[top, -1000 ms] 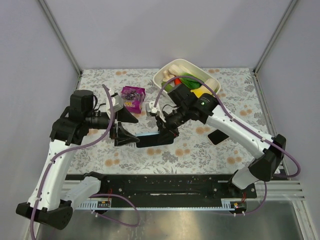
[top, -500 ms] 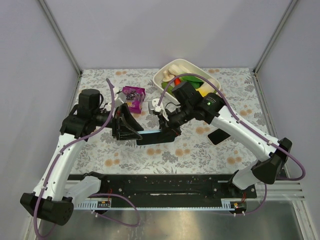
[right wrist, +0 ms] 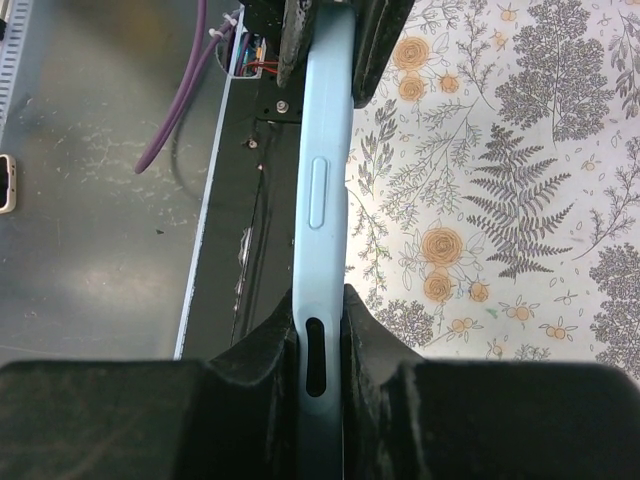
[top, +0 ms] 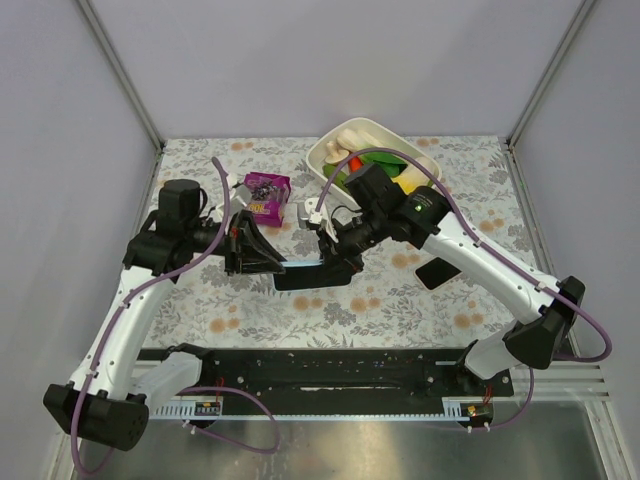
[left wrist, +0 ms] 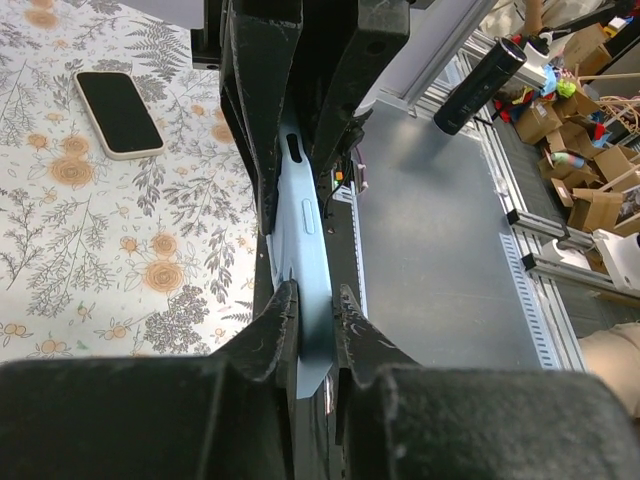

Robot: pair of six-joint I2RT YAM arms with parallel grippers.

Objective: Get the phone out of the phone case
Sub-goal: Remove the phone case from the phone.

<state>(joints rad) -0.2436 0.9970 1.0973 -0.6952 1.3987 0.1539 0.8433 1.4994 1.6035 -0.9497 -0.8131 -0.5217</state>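
We hold blue case (top: 308, 276) mid-air, centre of top view. Left gripper (left wrist: 310, 300) clamped on one end, right gripper (right wrist: 318, 322) pinching other end. Case probably light and bendy, so peel at corner rim. Wrist views show only edge, so phone inside unconfirmed. Spare phone (top: 437, 272) lies lower right.
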